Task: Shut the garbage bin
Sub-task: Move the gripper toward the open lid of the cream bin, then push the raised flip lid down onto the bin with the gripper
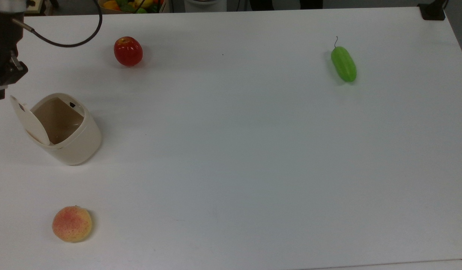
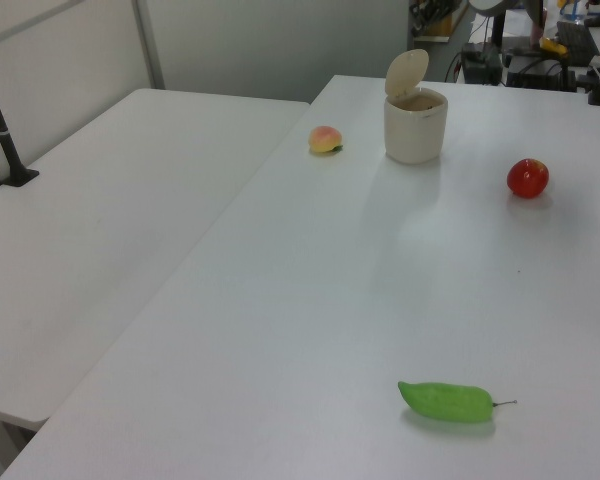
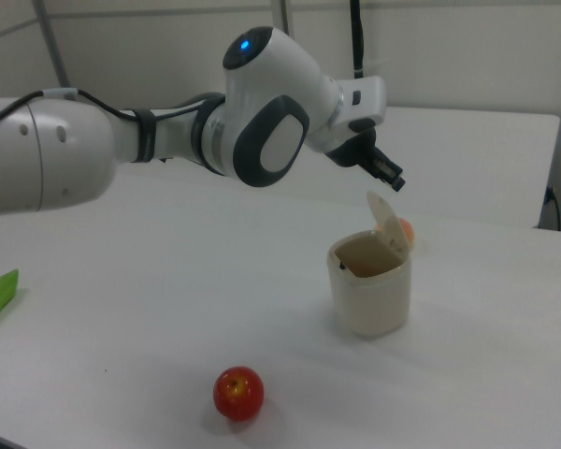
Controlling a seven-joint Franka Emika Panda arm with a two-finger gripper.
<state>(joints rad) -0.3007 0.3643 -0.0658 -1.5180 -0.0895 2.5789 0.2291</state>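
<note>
Pincer [image 3: 394, 180] hovers above the upright lid [image 3: 386, 212] at frame centre, placed to push the garbage bin [image 3: 369, 283] shut; grip state: shut, holding nothing.

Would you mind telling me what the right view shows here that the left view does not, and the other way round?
The right view alone shows the robot arm reaching over the table, its gripper hanging just above the raised lid.

The left view alone shows the whole green cucumber-like vegetable and a second white table alongside.

Both show the garbage bin standing open with its lid tipped up, the red apple and the peach, which in the right view peeks out behind the lid.
</note>
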